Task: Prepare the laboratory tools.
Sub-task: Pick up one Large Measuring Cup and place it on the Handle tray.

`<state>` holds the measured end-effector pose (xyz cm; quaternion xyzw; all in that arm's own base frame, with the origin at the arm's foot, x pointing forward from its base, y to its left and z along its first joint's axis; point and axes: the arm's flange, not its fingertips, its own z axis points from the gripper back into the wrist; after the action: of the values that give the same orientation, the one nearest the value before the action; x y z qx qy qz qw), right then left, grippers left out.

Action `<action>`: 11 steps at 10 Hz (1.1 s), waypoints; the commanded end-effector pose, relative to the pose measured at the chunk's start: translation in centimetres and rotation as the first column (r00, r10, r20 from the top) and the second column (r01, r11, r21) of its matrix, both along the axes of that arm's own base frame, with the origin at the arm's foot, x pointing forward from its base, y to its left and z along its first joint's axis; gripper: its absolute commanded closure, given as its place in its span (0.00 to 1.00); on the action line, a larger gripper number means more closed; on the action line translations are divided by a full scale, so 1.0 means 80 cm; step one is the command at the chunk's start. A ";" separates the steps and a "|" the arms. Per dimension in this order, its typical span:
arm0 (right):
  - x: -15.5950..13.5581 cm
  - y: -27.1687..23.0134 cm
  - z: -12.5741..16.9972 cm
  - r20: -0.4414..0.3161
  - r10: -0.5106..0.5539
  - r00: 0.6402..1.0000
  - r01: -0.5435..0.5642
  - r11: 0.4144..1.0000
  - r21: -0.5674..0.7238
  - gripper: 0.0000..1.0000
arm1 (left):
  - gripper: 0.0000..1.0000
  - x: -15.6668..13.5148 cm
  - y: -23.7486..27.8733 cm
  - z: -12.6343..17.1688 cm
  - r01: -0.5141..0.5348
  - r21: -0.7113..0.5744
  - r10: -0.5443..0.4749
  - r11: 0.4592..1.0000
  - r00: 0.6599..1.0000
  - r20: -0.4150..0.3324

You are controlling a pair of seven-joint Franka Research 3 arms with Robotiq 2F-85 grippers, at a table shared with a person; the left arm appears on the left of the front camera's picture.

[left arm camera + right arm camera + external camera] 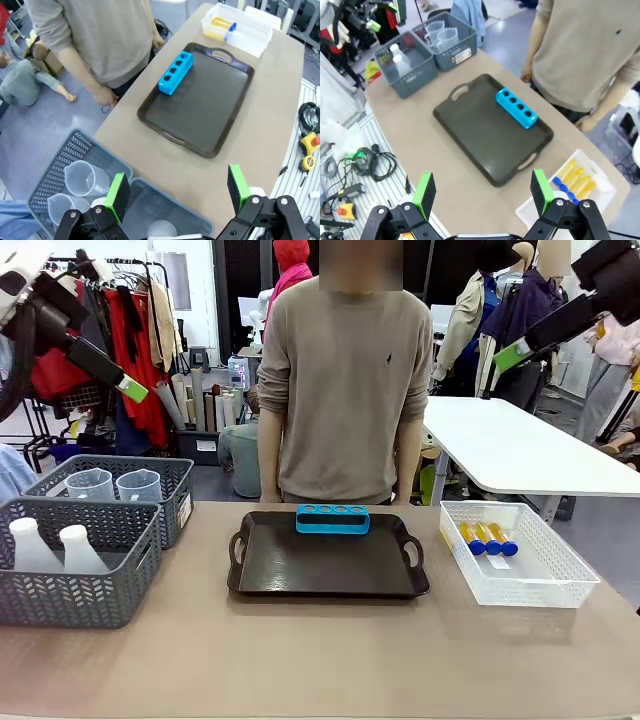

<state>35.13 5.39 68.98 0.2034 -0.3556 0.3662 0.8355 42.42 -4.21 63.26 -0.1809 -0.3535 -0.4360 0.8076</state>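
At the near left of the table (320, 660) sits a grey mesh basket (70, 592). It holds 2 white translucent flasks (78, 548), upright and side by side. Just behind it, a second grey basket (182, 502) holds 2 clear beakers (138, 484), also upright and side by side.

In the middle of the table lies the black tray (330, 565), with 1 handle at its left end and 1 at its right. The blue rack (332, 519) rests on the tray along its far edge, its 4 holes facing up.

To the right of the tray, apart from it, stands a white mesh basket (520, 585). Amber tubes (487, 538) with blue caps lie flat and side by side in its far left part, caps pointing toward the near right. From the front 3 can be counted; whether more lie there I cannot tell.

Both arms are held high above the table. The left hand (177, 192) hangs over the left end, above the 2 grey baskets, its 2 green-padded fingers spread wide with nothing between them. The right hand (482, 190) hangs over the near right part of the table, its fingers likewise wide apart and gripping nothing.

A person (345, 390) in a beige sweater stands at the far side, directly behind the tray, arms hanging down at the table's edge.
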 end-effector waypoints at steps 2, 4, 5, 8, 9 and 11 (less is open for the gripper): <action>-0.006 -0.020 0.009 0.018 0.005 1.000 -0.005 1.000 0.014 0.00 | 0.00 0.002 0.022 0.013 -0.006 -0.021 0.007 1.000 0.999 0.048; -0.008 -0.022 0.010 0.021 0.002 1.000 -0.003 1.000 0.016 0.00 | 0.00 0.014 0.032 0.018 0.000 -0.023 0.001 1.000 0.999 0.043; -0.009 -0.022 0.008 0.021 0.002 1.000 -0.002 1.000 0.008 0.00 | 0.00 0.018 0.035 0.020 0.003 -0.026 -0.002 1.000 0.999 0.037; -0.010 -0.023 0.005 0.020 -0.001 1.000 0.001 1.000 0.008 0.00 | 0.00 0.019 0.035 0.025 0.000 -0.035 0.001 0.999 0.999 0.036; -0.007 -0.022 0.003 0.011 0.001 1.000 -0.001 1.000 0.003 0.00 | 0.00 0.019 0.035 0.023 -0.007 -0.035 0.009 0.999 0.999 0.037; -0.008 -0.018 0.009 0.011 -0.020 1.000 0.020 1.000 0.010 0.00 | 0.00 0.016 0.028 0.021 -0.027 -0.008 0.027 1.000 0.999 0.023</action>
<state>34.51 4.02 69.66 0.2011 -0.3627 0.3574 0.8368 43.72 -2.04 65.05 -0.1726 -0.3674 -0.4251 0.8090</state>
